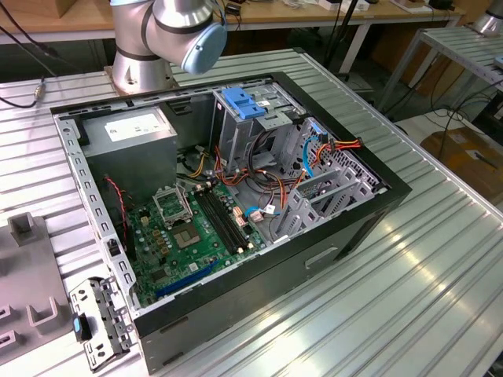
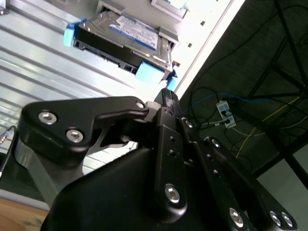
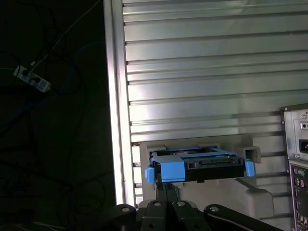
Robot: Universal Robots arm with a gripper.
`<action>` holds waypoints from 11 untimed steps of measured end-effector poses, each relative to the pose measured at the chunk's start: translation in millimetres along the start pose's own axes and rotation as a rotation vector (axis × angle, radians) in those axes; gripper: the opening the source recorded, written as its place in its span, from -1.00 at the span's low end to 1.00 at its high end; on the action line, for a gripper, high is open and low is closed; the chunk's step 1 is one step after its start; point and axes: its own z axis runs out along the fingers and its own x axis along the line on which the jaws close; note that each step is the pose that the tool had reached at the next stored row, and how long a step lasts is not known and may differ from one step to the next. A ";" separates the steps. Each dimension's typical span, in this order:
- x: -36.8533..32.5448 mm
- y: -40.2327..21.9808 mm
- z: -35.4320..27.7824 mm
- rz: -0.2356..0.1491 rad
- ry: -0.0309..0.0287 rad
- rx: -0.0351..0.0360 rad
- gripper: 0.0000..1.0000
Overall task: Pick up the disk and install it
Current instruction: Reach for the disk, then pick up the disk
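My arm (image 1: 134,47) is silver with a pale-blue joint cap (image 1: 206,45); behind the fingers (image 2: 169,103), black gripper links (image 2: 86,120) carry silver screws (image 2: 172,193).

Computer case (image 1: 314,263) on ribbed metal table (image 1: 428,271)

**One slanted overview, two wrist cameras at the table's edge**

The exterior view looks down at a slant, from fairly near, on the open computer case (image 1: 236,212) on the ribbed table (image 1: 409,283), with the arm's base (image 1: 141,55) at the far side. Both wrist views look past the gripper (image 2: 166,103) towards the disk (image 2: 120,41) (image 3: 211,168), sharing the table edge and a power strip (image 2: 225,111) on the floor. The second seems nearer.
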 end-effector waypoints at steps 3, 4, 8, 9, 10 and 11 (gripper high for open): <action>-6.2 0.3 1.6 0.000 0.0003 0.0000 -0.79; -9.1 0.2 2.2 0.000 0.0008 0.0002 -0.79; -14.1 0.3 3.4 0.000 0.0018 0.0001 -0.79; -14.2 0.3 3.4 0.000 0.0018 0.0001 -0.79; -14.7 0.3 3.5 0.000 0.0019 0.0001 -0.79; -15.2 0.3 3.7 0.000 0.0019 0.0002 -0.79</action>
